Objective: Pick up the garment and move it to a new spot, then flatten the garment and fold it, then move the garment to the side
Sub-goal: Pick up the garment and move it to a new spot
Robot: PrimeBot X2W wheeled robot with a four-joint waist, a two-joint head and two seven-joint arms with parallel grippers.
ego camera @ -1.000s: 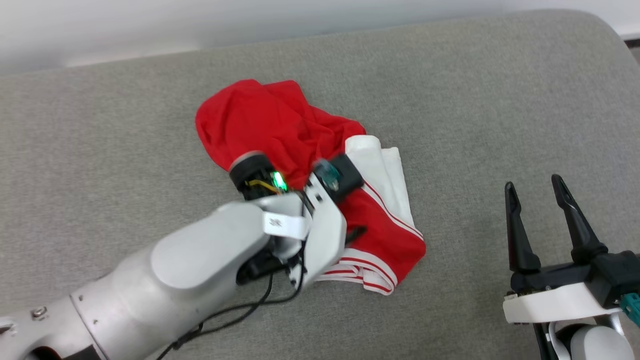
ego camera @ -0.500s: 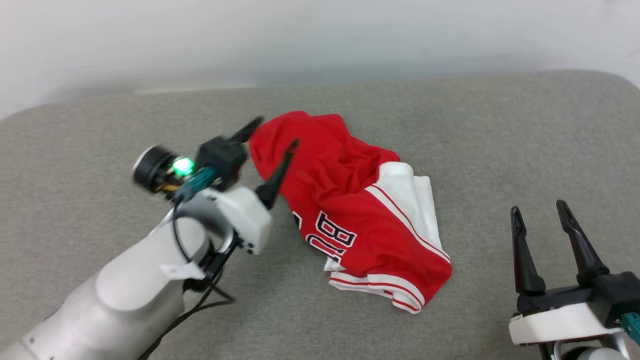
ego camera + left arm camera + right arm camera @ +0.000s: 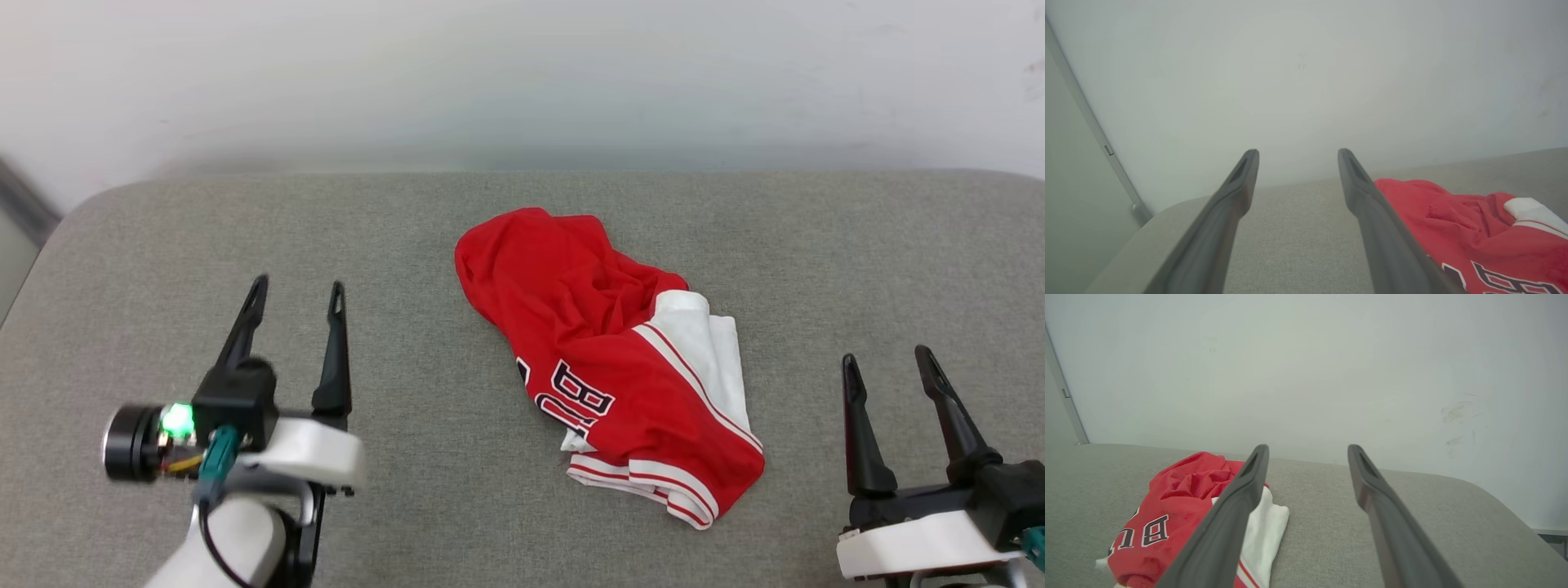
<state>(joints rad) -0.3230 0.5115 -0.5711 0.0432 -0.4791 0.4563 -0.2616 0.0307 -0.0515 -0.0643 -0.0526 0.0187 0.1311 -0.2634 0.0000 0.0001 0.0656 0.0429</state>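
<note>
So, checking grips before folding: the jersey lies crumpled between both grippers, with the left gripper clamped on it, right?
No: the head view shows the left gripper open and clear of the jersey; the rest stands.

A grey woven-fabric padded surface (image 3: 163, 245) with rounded corners is backed at 12 o'clock by a plain off-white wall (image 3: 522, 73), evenly lit. A grey upright strip (image 3: 24, 194) is seen at 10 o'clock.

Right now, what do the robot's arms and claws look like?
The left claw and right claw each have two long, thin black fingers on a white base. The left one also carries a glowing green light, a teal plug and a black cable.
</note>
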